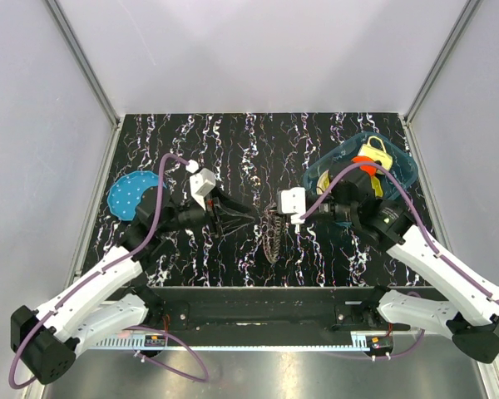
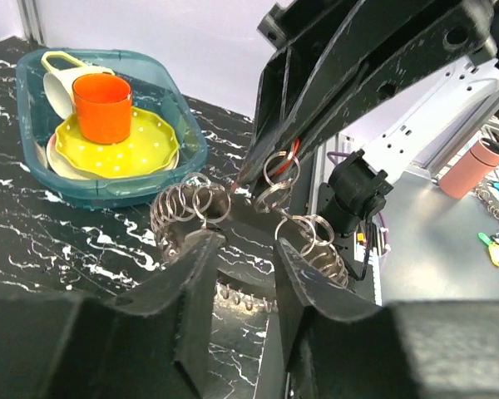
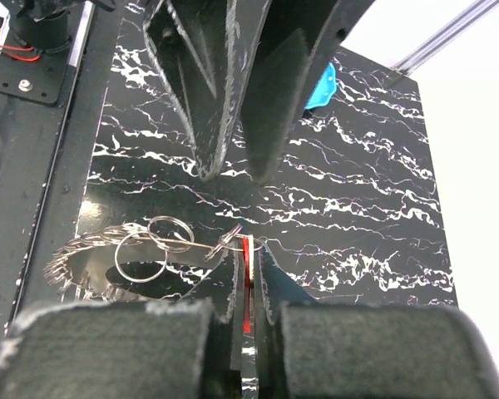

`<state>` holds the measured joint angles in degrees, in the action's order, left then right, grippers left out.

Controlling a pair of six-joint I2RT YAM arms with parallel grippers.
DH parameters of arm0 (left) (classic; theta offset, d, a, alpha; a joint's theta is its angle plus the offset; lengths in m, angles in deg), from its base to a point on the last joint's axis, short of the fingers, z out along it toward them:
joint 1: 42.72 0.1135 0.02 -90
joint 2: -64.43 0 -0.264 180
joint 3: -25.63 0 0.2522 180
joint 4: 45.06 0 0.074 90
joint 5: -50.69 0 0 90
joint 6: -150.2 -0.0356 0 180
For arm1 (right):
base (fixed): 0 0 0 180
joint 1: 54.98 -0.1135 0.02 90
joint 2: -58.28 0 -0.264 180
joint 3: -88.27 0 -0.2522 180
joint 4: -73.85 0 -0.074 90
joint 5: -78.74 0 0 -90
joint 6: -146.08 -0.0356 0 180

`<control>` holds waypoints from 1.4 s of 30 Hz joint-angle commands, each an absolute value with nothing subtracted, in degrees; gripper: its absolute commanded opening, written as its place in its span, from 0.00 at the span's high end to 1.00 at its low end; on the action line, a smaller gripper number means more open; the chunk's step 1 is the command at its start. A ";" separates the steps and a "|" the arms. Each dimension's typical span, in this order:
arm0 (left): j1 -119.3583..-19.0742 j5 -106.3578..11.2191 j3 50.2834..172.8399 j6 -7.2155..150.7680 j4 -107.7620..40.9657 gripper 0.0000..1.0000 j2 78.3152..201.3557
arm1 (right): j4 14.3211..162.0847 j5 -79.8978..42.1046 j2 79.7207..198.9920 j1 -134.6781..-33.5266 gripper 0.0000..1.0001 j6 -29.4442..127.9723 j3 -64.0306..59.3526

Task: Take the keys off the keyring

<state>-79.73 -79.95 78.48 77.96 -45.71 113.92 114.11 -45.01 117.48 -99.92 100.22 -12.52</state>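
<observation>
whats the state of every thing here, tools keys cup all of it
left tool, open, gripping nothing
right tool, shut on the red piece
keys, fanned out, not yet off the keyring
orange cup, upright on the yellow plate in the bin

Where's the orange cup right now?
The orange cup stands upper left in the left wrist view, on the yellow plate inside the blue tub, beside a white mug.
</observation>
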 commanded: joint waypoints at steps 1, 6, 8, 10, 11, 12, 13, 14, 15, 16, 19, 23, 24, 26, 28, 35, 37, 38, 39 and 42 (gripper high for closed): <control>-79.37 -83.25 85.08 71.64 -40.28 0.61 113.73 | 115.82 -48.43 116.55 -99.71 1.00 104.15 -9.42; -79.37 -88.16 90.10 65.04 -35.34 0.55 116.10 | 117.75 -49.49 116.72 -99.80 1.00 105.03 -8.45; -79.37 -92.21 92.29 61.79 -32.97 0.55 117.86 | 117.84 -49.84 116.81 -99.80 1.00 104.95 -8.19; -79.45 -94.84 93.35 60.64 -31.57 0.55 119.35 | 117.75 -49.93 116.81 -99.80 1.00 104.95 -8.01; -79.37 -95.46 93.79 60.64 -31.38 0.54 119.62 | 117.75 -49.93 116.90 -99.80 1.00 105.03 -8.01; -79.37 -96.34 93.88 59.07 -31.38 0.54 119.97 | 117.84 -49.93 116.81 -99.80 1.00 105.03 -8.01; -79.37 -96.61 93.88 58.97 -31.47 0.54 120.59 | 117.75 -49.93 116.72 -99.80 1.00 105.12 -8.01; -79.37 -96.70 93.97 59.05 -31.47 0.53 120.94 | 117.84 -49.93 116.72 -99.80 1.00 105.12 -8.01; -79.37 -97.05 94.15 59.14 -31.64 0.53 121.29 | 117.75 -50.10 116.81 -99.80 1.00 105.12 -7.93; -79.45 -97.31 94.24 59.23 -31.73 0.53 122.08 | 117.75 -50.36 116.90 -99.71 1.00 105.21 -7.92; -79.46 -99.24 95.38 59.93 -31.82 0.53 123.31 | 117.84 -50.98 117.34 -99.80 1.00 105.21 -7.57; -79.72 -100.22 95.99 60.02 -32.08 0.53 124.98 | 117.75 -51.51 117.95 -99.71 1.00 105.12 -7.05; -79.81 -100.22 95.82 60.02 -32.52 0.53 125.25 | 117.75 -51.60 118.13 -99.80 1.00 105.21 -6.96; -80.07 -100.13 95.64 60.02 -33.22 0.53 125.51 | 117.58 -51.69 118.30 -99.71 1.00 105.21 -7.04; -80.33 -100.39 95.64 61.67 -34.37 0.53 126.13 | 117.23 -51.69 118.57 -99.80 1.00 105.12 -7.13; -81.56 -101.45 95.21 63.09 -35.42 0.55 126.83 | 116.17 -50.46 118.92 -99.71 1.00 104.33 -7.57; -81.83 -101.71 94.85 63.36 -36.13 0.56 126.40 | 116.17 -49.40 119.36 -99.71 1.00 103.81 -7.57; -82.00 -101.80 94.68 63.53 -36.48 0.57 126.31 | 116.17 -49.05 119.53 -99.80 1.00 103.63 -7.49; -82.09 -101.80 94.68 63.62 -36.48 0.58 126.22 | 116.17 -48.61 119.71 -99.80 1.00 103.45 -7.48; -82.35 -101.80 94.68 63.89 -36.57 0.65 126.30 | 116.17 -48.52 119.80 -99.80 1.00 103.01 -7.31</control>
